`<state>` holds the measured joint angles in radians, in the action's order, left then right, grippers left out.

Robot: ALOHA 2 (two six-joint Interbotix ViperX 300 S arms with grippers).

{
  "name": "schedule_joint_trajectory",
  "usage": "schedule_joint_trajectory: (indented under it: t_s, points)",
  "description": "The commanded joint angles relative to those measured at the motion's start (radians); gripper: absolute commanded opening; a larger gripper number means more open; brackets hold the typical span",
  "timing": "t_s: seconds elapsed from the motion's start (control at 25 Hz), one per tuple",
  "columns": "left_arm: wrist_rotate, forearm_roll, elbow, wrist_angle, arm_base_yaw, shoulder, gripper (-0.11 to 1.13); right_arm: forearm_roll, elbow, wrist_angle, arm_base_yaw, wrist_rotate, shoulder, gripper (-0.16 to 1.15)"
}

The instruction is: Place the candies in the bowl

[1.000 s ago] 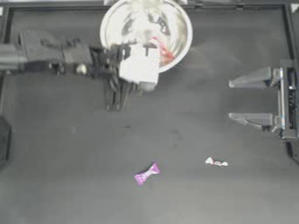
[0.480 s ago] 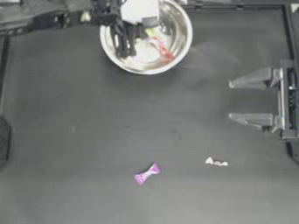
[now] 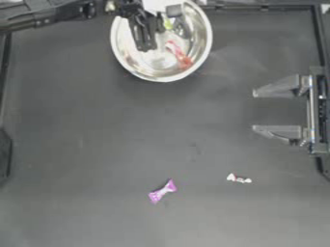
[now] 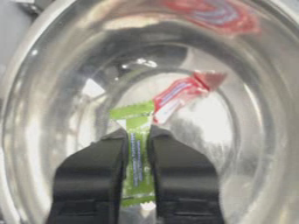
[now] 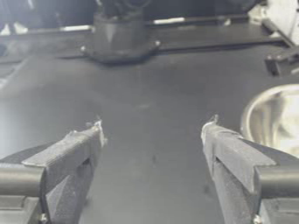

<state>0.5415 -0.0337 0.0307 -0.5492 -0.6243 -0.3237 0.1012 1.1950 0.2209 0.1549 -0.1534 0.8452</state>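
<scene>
The silver bowl (image 3: 193, 62) stands at the table's far edge. My left gripper (image 3: 145, 38) hangs over its inside, shut on the yellow-green candy (image 4: 137, 162), whose wrapper shows between the two jaws in the left wrist view, above the bowl (image 4: 35, 109). A red-pink candy (image 3: 179, 53) lies on the bowl's bottom, just beyond the jaws as the red-pink candy (image 4: 178, 94). On the table near the front lie a purple candy (image 3: 161, 191) and a white candy (image 3: 239, 179). My right gripper (image 3: 277, 110) is parked open at the right side.
In the right wrist view, the right gripper (image 5: 152, 127) looks across bare dark table toward the left arm's base (image 5: 119, 39), with the bowl's rim (image 5: 274, 118) off to one side. The table's raised edge (image 3: 258, 6) runs close behind the bowl.
My left gripper has moved from beside the bowl's near rim to over the bowl's inside, carrying the yellow-green candy. The right arm and the loose candies have not moved.
</scene>
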Motion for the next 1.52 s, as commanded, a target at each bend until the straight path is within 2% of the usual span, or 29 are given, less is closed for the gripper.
schedule_joint_trajectory:
  t_s: [0.04,0.12,0.16,0.32,0.52,0.68,0.88,1.08,1.32,1.52]
  points:
    - [0.015,-0.002,-0.029,0.0,-0.002,0.037,0.88,-0.002,-0.009,0.008,-0.002,0.0,-0.005,0.97]
    - [0.011,-0.003,-0.031,0.0,-0.002,0.04,1.08,-0.002,-0.008,0.008,-0.002,0.0,-0.005,0.97]
    - [0.008,-0.005,-0.031,0.0,-0.002,0.041,1.08,-0.002,-0.008,0.009,-0.002,0.0,-0.005,0.97]
    - [-0.006,-0.005,-0.026,-0.002,-0.002,0.066,0.95,-0.003,-0.008,0.009,-0.002,0.0,-0.005,0.97]
    - [-0.008,-0.038,0.014,-0.003,0.014,0.153,0.95,-0.003,-0.008,0.009,-0.002,0.0,-0.003,0.97]
    - [0.0,-0.083,0.097,0.002,0.058,0.267,0.95,-0.002,-0.008,0.009,-0.002,0.002,-0.005,0.97]
    - [-0.003,-0.104,0.245,0.048,0.15,0.439,0.92,0.0,-0.008,0.009,-0.002,0.002,0.003,0.97]
    - [-0.009,-0.183,0.423,0.183,0.264,0.652,0.92,-0.002,-0.006,0.006,-0.002,0.003,0.023,0.97]
    - [-0.012,-0.284,0.646,0.333,0.354,0.881,0.92,-0.002,-0.008,0.0,-0.002,0.005,0.031,0.97]
    - [-0.012,-0.322,0.824,0.463,0.425,1.023,0.92,0.0,-0.012,0.0,-0.002,0.006,0.032,0.97]
